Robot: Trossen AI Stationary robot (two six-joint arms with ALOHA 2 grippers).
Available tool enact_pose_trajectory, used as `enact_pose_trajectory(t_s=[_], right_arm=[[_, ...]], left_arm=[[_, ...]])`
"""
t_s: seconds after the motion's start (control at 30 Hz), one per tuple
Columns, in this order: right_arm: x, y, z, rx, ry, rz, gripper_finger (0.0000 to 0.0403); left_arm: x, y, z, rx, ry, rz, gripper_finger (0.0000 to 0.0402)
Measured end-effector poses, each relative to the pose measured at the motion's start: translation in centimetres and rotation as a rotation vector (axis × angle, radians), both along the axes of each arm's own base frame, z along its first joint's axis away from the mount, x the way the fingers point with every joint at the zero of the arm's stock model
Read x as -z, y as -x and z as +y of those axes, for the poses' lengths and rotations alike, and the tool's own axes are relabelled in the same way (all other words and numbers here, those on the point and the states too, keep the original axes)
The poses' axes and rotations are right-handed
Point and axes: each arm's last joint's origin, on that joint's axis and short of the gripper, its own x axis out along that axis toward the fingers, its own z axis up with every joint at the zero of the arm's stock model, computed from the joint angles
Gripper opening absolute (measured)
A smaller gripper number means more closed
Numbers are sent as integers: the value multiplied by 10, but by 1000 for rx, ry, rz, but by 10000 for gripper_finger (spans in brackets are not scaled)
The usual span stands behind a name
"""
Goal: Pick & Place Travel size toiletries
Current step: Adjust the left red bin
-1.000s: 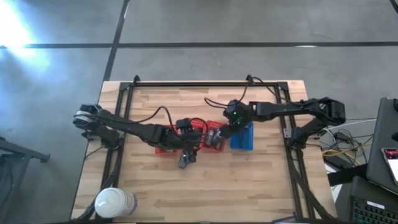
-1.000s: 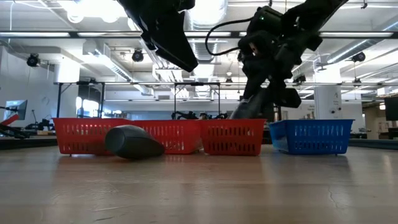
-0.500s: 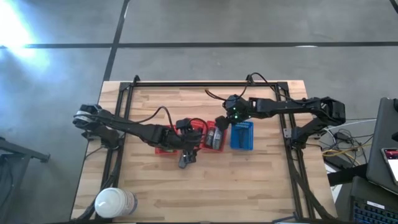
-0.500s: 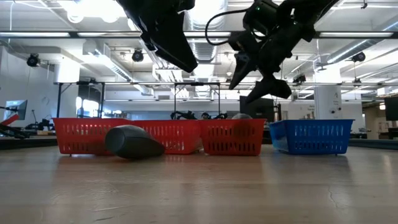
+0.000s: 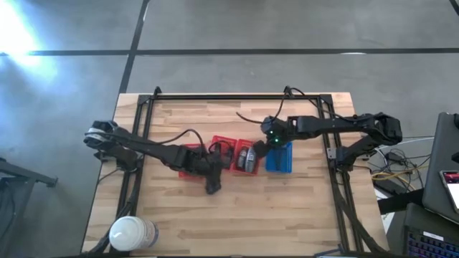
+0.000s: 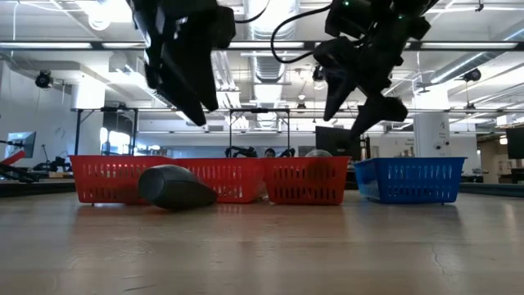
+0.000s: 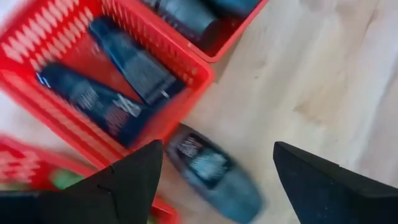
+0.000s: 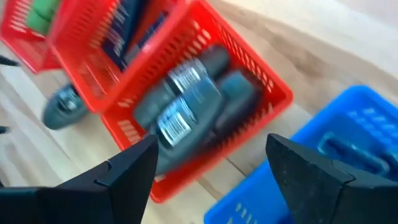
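Observation:
A dark grey bottle [image 5: 213, 188] lies on its side on the bare wood, just in front of the red baskets [image 6: 176, 187] [image 7: 211, 171]. My left gripper [image 7: 217, 146] hangs open above it [image 5: 213, 172], well clear of the table [image 6: 196, 111]. The middle red basket [image 7: 124, 81] holds two dark tubes. The right-hand red basket [image 8: 249, 74] holds several grey bottles [image 8: 186, 102]. My right gripper [image 8: 211, 138] is open and empty, high over the gap between that basket and the blue basket [image 5: 279, 158] [image 6: 348, 119]. A green piece [image 8: 43, 12] shows in the far-left red basket.
Three red mesh baskets [image 5: 190, 163] and the blue one stand in a row across the middle of the table. A large white roll [image 5: 133, 233] lies at the near left corner. Bare wood stretches in front of the baskets. A black frame [image 5: 237, 97] rims the table.
My right gripper has risen out of the right-hand red basket, where a grey bottle now shows above the rim, and has shifted a little toward the blue basket. My left gripper has turned about and swung toward the table's left above the lying bottle, which has not moved.

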Motion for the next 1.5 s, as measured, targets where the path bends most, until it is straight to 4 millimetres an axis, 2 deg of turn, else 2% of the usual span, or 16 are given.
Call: enact_pose_trajectory(t_s=[0.13, 0.33, 0.53, 0.77, 0.93, 1.1, 1.3, 1.5], right_arm=[[2, 3, 6, 3, -2, 43, 310], [2, 2, 11, 3, 1, 44, 331], [2, 2, 14, 3, 7, 44, 349], [2, 1, 19, -13, 7, 45, 358], [2, 1, 20, -13, 16, 46, 359], [2, 1, 20, -4, 28, 47, 358], [2, 1, 20, -4, 28, 47, 347], [2, 1, 20, 0, 25, 47, 333]], left_arm=[[-3, -1, -11, -150, 113, -30, 293], [9, 1, -29, -291, 204, 9, 267], [24, 4, -46, -351, 255, 87, 264], [25, 22, -57, -395, 239, 192, 263], [30, 41, -51, -483, 107, 305, 240], [48, 52, -40, -503, 86, 401, 186], [63, 54, -27, -481, 100, 437, 137], [65, 48, -8, -473, 39, 419, 129]])
